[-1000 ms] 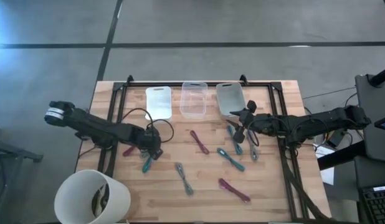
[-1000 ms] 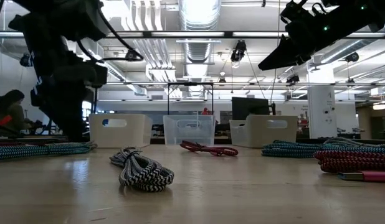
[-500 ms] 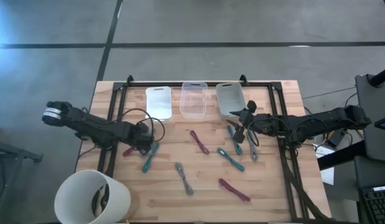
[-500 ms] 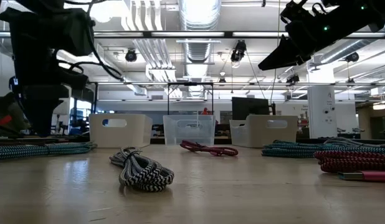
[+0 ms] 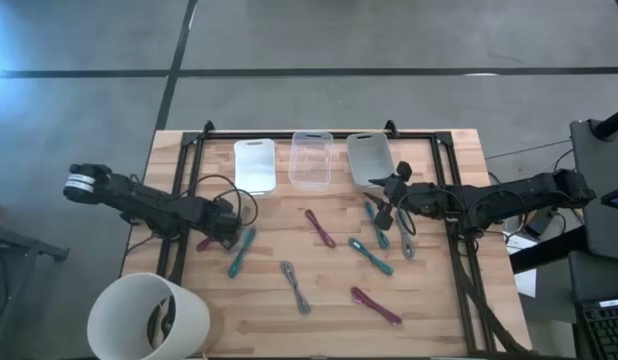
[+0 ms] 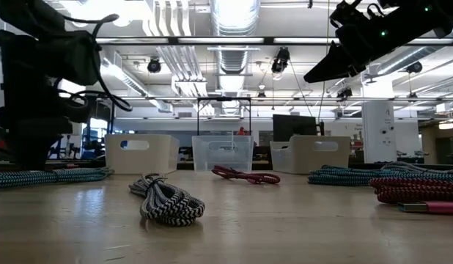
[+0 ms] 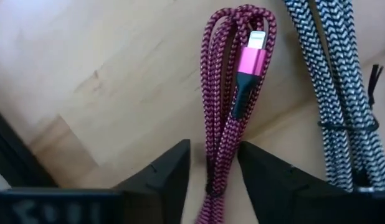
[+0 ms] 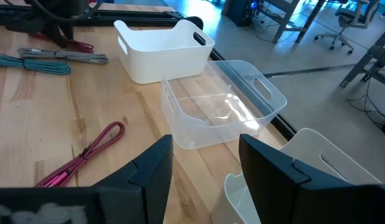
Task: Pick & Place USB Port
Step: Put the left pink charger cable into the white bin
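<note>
My left gripper point(image 7: 214, 150) is open and low over the table's left part point(image 5: 227, 236). Its fingers stand on either side of a magenta braided cable bundle point(image 7: 227, 118), with a gap on each side. The bundle lies flat on the wood, and its pink connector point(image 7: 253, 53) rests on its far loop. A black-and-white braided cable point(image 7: 332, 87) lies beside it. My right gripper point(image 8: 205, 142) is open and hangs above the table by the right bin point(image 5: 387, 210). In the low view it is up high point(image 6: 344, 59).
Three bins stand in a row at the far edge: white point(image 5: 255, 164), clear point(image 5: 311, 160) and pale grey point(image 5: 369, 158). Several more coiled cables lie across the table, such as magenta point(image 5: 321, 228), teal point(image 5: 372, 255) and grey point(image 5: 296, 287). A white bucket point(image 5: 149, 318) sits at the near left corner.
My left gripper has moved toward the table's left edge, away from the teal cable and over to the magenta bundle. The cables and my right arm have stayed put.
</note>
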`<state>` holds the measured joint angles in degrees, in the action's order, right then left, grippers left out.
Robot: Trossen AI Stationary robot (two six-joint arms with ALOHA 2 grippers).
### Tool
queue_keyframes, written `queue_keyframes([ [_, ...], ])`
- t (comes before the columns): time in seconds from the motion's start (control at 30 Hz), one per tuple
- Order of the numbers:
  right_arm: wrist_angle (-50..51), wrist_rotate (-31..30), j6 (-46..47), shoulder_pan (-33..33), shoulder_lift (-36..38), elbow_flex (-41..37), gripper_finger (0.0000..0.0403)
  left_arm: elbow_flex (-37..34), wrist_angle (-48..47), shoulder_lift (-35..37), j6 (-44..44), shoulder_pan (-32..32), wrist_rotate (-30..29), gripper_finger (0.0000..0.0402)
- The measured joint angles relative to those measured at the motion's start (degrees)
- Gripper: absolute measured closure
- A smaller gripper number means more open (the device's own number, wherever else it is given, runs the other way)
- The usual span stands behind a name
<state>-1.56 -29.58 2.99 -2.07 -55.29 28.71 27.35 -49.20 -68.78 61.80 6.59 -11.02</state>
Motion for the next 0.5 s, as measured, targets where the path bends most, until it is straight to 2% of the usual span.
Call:
queue_keyframes([
  [0.2,0.0,0.0,0.0,0.0,0.0,0.0,0.0223,0.4,-0.3,1.6,3.7,-0.2,0.5,0.0375],
  [0.37,-0.1,0.0,0.0,0.0,0.0,0.0,0.0223,4.2,-1.9,3.2,6.4,-0.3,-3.4,0.0384],
  [0.5,-0.3,0.0,0.0,0.0,0.0,0.0,0.0223,11.0,-6.2,3.5,6.4,-0.3,-10.0,0.0386],
])
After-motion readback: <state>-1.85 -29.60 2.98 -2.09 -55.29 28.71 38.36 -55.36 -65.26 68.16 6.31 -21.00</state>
